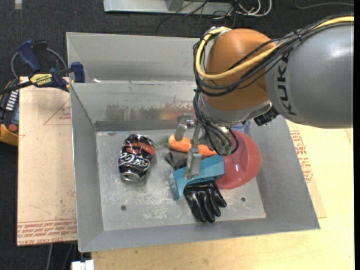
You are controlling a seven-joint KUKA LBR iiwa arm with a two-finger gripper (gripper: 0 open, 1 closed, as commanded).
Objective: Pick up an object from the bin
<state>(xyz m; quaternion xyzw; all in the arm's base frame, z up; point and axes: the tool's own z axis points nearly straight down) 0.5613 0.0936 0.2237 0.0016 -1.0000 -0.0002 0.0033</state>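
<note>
Starting L: a crushed black-red can [136,157] lies alone at 9 o'clock on the bin [112,218] floor, with bare metal all round it, well off the L wall. Mid-bin, my gripper [186,153] has its fingers spread wide. An orange piece [183,145] sits in the gap; can't tell if they touch it. At its 6 o'clock a blue block [205,167] touches a black glove [205,200] near the front edge. A pink bowl [244,161] is at 3 o'clock, near the R wall.
</note>
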